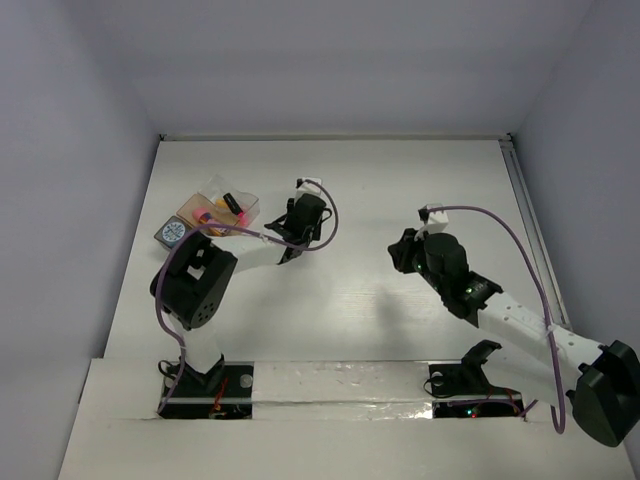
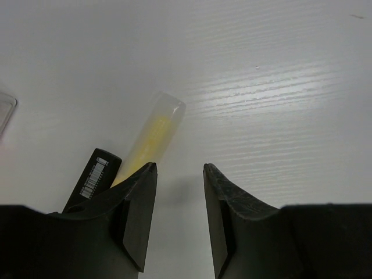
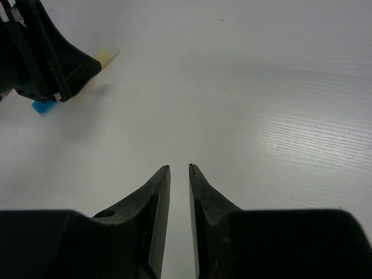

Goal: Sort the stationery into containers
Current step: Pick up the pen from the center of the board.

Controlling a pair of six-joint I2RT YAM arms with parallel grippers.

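Note:
A clear-and-yellow stick and a separate black marker lie side by side on the table just left of my left gripper's left finger. My left gripper (image 2: 179, 168) is open and empty, low over the table, right of the clear containers (image 1: 222, 190). The containers hold pink and orange items and a black highlighter (image 1: 232, 202). A round blue-and-white disc (image 1: 172, 232) sits beside them. My right gripper (image 3: 179, 167) is empty, its jaws a narrow gap apart, over bare table at mid right (image 1: 405, 250). A blue cap (image 3: 42, 107) shows under the left gripper (image 3: 46, 58).
A corner of a clear box (image 2: 4, 107) shows at the left edge of the left wrist view. The white table (image 1: 400, 180) is walled at the back and sides. A purple cable (image 1: 325, 215) loops beside the left wrist.

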